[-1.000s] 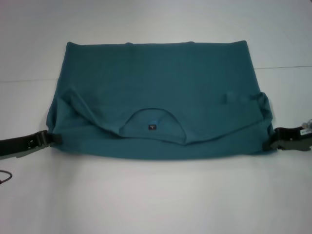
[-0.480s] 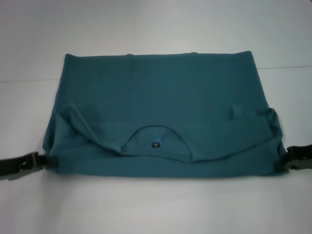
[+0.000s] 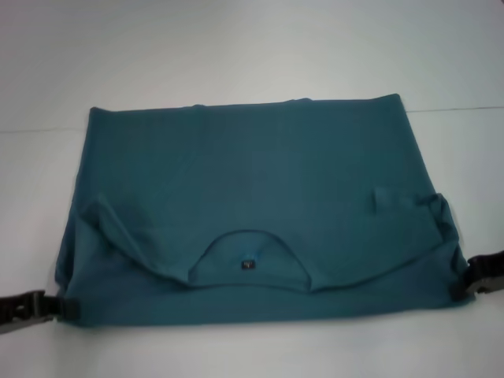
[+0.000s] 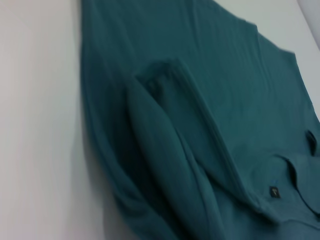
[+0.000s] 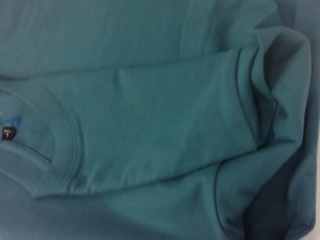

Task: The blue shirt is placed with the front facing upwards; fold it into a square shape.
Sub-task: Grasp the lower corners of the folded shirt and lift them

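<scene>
The blue shirt (image 3: 260,181) lies on the white table, folded across into a wide rectangle, with its collar (image 3: 248,244) and small dark neck label (image 3: 247,264) near the front edge. Small lettering shows on the label. My left gripper (image 3: 67,305) grips the shirt's front left corner. On the opposite side, my right gripper (image 3: 459,285) holds the front right corner. The left wrist view shows the shirt (image 4: 210,100) with a folded sleeve and the label (image 4: 273,191). In the right wrist view the shirt (image 5: 150,115) fills the picture, with the label (image 5: 7,133) at its edge.
The white table (image 3: 236,47) spreads behind and in front of the shirt. A faint seam line (image 3: 465,109) crosses the table at the level of the shirt's far edge.
Both grippers have moved toward the table's front edge and slightly outward. The shirt has slid forward with them, and its collar now lies lower in the head view.
</scene>
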Motion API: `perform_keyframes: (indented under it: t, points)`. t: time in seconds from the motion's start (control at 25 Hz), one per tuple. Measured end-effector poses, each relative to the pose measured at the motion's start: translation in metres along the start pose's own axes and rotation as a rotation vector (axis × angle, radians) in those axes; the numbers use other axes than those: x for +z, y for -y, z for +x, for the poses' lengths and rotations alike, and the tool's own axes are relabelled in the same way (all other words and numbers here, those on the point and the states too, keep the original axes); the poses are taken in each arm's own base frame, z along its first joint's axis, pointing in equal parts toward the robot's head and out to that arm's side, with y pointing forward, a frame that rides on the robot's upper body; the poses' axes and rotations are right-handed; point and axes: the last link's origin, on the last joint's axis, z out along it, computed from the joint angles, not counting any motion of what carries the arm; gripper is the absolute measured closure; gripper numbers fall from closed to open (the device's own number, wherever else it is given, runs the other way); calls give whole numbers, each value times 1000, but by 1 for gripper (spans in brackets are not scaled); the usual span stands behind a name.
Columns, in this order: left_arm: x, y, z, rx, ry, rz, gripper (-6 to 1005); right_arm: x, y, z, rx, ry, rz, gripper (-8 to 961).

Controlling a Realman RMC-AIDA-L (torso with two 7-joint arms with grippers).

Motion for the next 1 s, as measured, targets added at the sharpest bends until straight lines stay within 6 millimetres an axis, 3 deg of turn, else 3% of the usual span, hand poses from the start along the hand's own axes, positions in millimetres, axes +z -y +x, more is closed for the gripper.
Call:
perform_keyframes:
  t: [0.56, 1.0]
  points:
    - [-16, -10, -22, -1, 194, -22, 973, 6, -3, 31, -17, -206, 14, 897]
    - [-22, -11, -40, -33, 310, -6, 974, 3, -3, 39, -31, -252, -1, 893]
